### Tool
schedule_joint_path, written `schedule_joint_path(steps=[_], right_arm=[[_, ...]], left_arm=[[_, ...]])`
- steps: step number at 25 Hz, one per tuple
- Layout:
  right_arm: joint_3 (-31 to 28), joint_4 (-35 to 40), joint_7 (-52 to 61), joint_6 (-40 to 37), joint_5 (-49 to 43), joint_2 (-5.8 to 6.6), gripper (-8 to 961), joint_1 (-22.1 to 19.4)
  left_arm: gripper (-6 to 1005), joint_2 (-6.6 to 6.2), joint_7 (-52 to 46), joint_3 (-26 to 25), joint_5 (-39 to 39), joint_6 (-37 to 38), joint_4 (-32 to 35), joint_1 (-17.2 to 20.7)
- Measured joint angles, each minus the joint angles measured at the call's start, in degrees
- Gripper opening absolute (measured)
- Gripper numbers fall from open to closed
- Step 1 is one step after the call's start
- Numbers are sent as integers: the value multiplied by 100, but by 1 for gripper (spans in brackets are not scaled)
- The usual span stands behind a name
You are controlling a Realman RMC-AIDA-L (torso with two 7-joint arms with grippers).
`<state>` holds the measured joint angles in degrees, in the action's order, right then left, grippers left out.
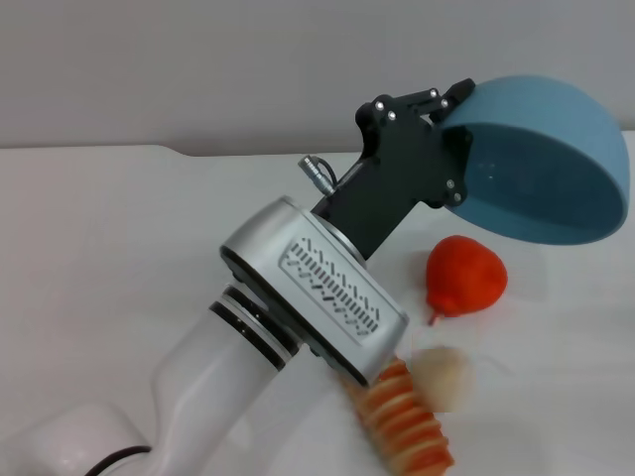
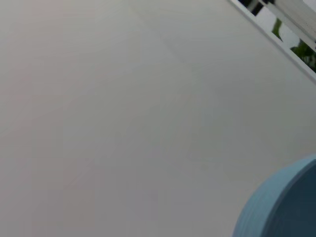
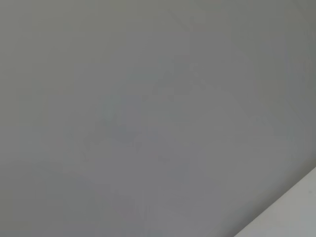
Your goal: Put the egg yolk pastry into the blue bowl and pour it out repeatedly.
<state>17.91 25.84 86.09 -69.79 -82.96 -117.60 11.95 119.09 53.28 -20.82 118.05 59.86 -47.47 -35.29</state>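
Observation:
My left gripper [image 1: 457, 111] holds the blue bowl [image 1: 551, 174] by its rim, lifted well above the table and tipped over so its mouth faces down and toward me. No food shows inside it. Part of the bowl's blue outside [image 2: 284, 207] fills a corner of the left wrist view. The egg yolk pastry [image 1: 443, 378], a pale beige lump, looks blurred just below the bowl, low over or on the table beside the striped roll. My right gripper is out of view; its wrist view shows only a plain grey surface.
A red pear [image 1: 464, 276] lies on the white table [image 1: 119, 228] under the tilted bowl. An orange-and-cream striped roll [image 1: 407, 426] lies near the front edge, partly behind my left arm's silver wrist [image 1: 313, 288].

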Motion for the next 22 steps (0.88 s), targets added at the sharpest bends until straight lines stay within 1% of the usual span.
schedule_joint_path(steps=[2, 5, 10, 12, 14, 17, 18, 19, 22], right_arm=[[1, -1, -11, 0, 0, 3, 464, 0], [1, -1, -22, 0, 0, 10, 464, 0], [87, -2, -31, -15, -29, 13, 464, 3], [163, -11, -31, -17, -49, 12, 464, 8], [225, -12, -35, -18, -53, 5, 464, 9], [284, -12, -38, 19, -128, 12, 464, 14], [292, -12, -34, 45, -196, 25, 464, 23], [296, -12, -14, 80, -271, 36, 464, 35], [297, -18, 51, 171, -382, 46, 464, 55]], left_arm=[[-1, 0, -174, 23, -139, -68, -10, -21], [-1, 0, -188, 10, -263, -181, -32, -47], [0, 0, -196, -46, -831, -397, -77, -174], [0, -1, -202, -153, -1127, -479, -95, -239], [0, -1, -200, -403, -1344, -619, -165, -240], [0, -15, -143, -1311, -1673, -1373, -470, -101], [0, -25, -125, -1699, -1732, -1775, -573, -30], [0, -40, -116, -2124, -1774, -2207, -667, 40], [-1, -45, -108, -3456, -1892, -3860, -767, 139]])
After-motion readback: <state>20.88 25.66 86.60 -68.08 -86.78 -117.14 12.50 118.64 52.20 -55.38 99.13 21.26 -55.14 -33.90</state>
